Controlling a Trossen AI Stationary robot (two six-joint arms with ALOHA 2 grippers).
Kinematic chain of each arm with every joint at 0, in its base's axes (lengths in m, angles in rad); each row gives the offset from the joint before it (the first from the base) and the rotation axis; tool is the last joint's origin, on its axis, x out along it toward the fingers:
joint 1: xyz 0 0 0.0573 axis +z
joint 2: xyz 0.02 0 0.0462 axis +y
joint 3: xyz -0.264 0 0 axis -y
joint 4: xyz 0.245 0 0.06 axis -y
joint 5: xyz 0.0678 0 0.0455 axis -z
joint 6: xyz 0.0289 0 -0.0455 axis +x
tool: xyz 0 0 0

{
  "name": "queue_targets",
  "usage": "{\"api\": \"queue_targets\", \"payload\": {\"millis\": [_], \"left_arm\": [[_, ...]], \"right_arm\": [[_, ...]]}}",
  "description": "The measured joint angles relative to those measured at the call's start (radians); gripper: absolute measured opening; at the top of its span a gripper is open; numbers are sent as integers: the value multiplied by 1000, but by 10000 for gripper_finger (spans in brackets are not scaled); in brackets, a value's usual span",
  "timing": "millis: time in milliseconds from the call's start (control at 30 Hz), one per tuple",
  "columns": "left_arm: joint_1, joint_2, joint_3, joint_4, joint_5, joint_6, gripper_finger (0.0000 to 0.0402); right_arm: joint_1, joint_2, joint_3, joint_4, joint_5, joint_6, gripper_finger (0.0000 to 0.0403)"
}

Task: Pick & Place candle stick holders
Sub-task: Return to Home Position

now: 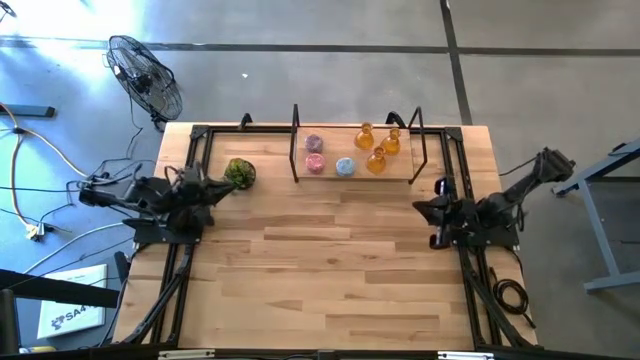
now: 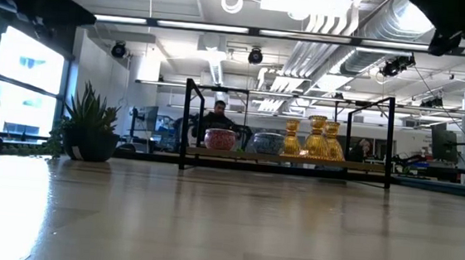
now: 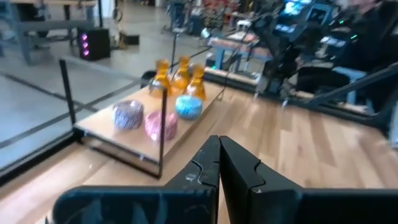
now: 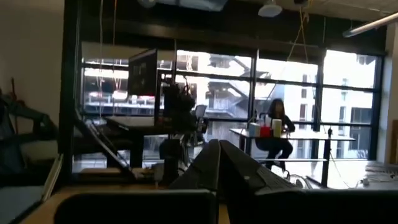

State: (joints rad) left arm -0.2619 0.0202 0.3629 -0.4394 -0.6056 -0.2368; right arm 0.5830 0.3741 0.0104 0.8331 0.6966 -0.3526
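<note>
All six candle stick holders (image 1: pixel 346 166) stand on the shelf (image 1: pixel 333 138): three amber, two pink, one blue. Placing looks finished, so the step in hand seems to be the return to rest. The left end effector (image 3: pixel 219 142), clenched and empty, sits left of the shelf. The right end effector (image 4: pixel 219 146), likewise clenched, sits right of it. Next calls only for parking both arms clear of the shelf.

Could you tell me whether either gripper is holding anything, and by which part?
Nothing is held: the left gripper and the right gripper are shut, empty.
</note>
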Motion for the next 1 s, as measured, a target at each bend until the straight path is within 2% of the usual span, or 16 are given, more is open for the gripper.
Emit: {"api": "queue_targets", "payload": {"millis": [100, 200, 433, 767, 1000], "left_arm": [[0, 0, -50, 31, -22, -5, 1], [0, -13, -91, 27, -41, -15, 1], [0, -14, -160, 24, -147, -65, 1], [0, -13, -209, 37, -147, -117, 1], [0, -13, -243, 121, -130, -95, 0]], "right_arm": [[-44, -14, 32, -144, -29, 85, 1], [-81, -8, 51, -196, -103, 109, 2], [-168, -10, 55, -282, -152, 157, 2], [-248, -10, 54, -407, -218, 276, 3], [-249, -9, 0, -391, -232, 330, 2]]}}
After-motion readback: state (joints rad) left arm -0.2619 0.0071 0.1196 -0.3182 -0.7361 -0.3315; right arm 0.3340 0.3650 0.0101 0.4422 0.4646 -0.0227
